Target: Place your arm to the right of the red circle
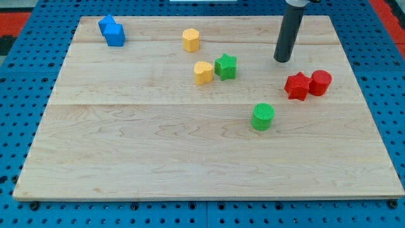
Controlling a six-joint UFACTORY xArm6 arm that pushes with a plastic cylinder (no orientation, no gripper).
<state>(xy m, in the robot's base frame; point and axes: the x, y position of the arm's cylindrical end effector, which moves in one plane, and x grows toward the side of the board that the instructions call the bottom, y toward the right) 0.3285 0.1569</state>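
Note:
The red circle point(321, 82) stands at the view's right, touching a red star point(297, 86) on its left side. My tip point(282, 61) rests on the board above and to the left of both, nearer the red star, apart from them. The dark rod rises from it to the view's top edge.
A green circle point(262, 116) sits below the red star, left of it. A green star point(225, 66) touches a yellow heart point(203, 73) near the middle. A yellow hexagon point(191, 39) lies above them. Two blue blocks point(112, 31) sit at the top left. The board's right edge point(370, 95) is close to the red circle.

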